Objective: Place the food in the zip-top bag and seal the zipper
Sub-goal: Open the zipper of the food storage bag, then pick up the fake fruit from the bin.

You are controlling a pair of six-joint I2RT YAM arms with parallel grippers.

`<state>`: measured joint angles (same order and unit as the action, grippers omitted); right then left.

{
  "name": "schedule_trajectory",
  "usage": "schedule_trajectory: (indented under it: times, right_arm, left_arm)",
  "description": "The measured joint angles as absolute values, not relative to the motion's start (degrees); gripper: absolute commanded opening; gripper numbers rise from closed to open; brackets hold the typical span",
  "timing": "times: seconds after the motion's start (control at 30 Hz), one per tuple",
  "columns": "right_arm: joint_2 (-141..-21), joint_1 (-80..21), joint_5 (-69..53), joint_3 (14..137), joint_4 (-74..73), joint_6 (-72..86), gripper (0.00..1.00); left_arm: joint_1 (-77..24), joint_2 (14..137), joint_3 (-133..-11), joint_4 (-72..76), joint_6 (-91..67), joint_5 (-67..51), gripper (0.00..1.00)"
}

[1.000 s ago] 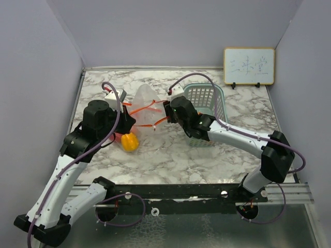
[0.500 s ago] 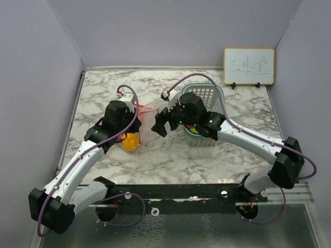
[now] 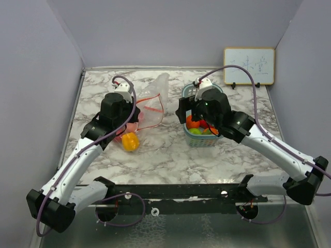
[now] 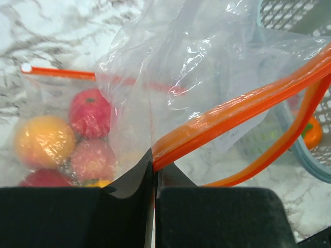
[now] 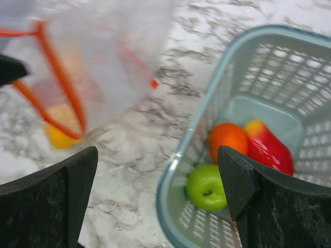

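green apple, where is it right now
In the right wrist view the green apple lies inside the teal basket, just below the orange fruit and left of the red fruit. In the top view that basket sits right of centre.

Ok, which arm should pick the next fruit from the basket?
Right: the right hand, open, hovers above the basket, near the fruit; the left hand is shut on the zipper.

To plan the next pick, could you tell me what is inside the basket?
An orange fruit, a green apple and a red piece; anything beneath them is hidden.
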<state>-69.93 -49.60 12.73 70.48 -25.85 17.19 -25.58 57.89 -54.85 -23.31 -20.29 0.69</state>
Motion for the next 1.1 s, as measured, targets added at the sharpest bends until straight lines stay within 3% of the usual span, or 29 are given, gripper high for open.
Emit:
schedule_trajectory:
  times: [0.33, 0.67, 0.97, 1.03, 1.1]
  right_arm:
    - [-80.0, -35.0, 18.1, 68.9, -33.5, 24.4, 0.99]
    - [-91.5, -33.5, 15.2, 68.5, -31.9, 24.6, 0.96]
    - [-97.1, -32.1, 12.6, 67.0, -27.2, 24.1, 0.82]
    - [-98.9, -31.9, 12.1, 66.4, -25.9, 23.9, 0.75]
    - [-100.2, -31.7, 11.7, 65.6, -25.1, 23.7, 0.61]
  left_arm:
    - [-25.6, 55.9, -58.8, -21.8, -18.9, 3.4, 0.00]
    - [-25.6, 61.8, -49.6, -15.2, -22.8, -3.5, 0.00]
    - [-25.6, 61.9, -49.6, -11.8, -23.5, -5.1, 0.00]
    - [-25.6, 61.7, -49.6, -11.7, -23.6, -5.2, 0.00]
    - [-25.6, 61.3, -49.6, -11.7, -23.7, -5.2, 0.00]
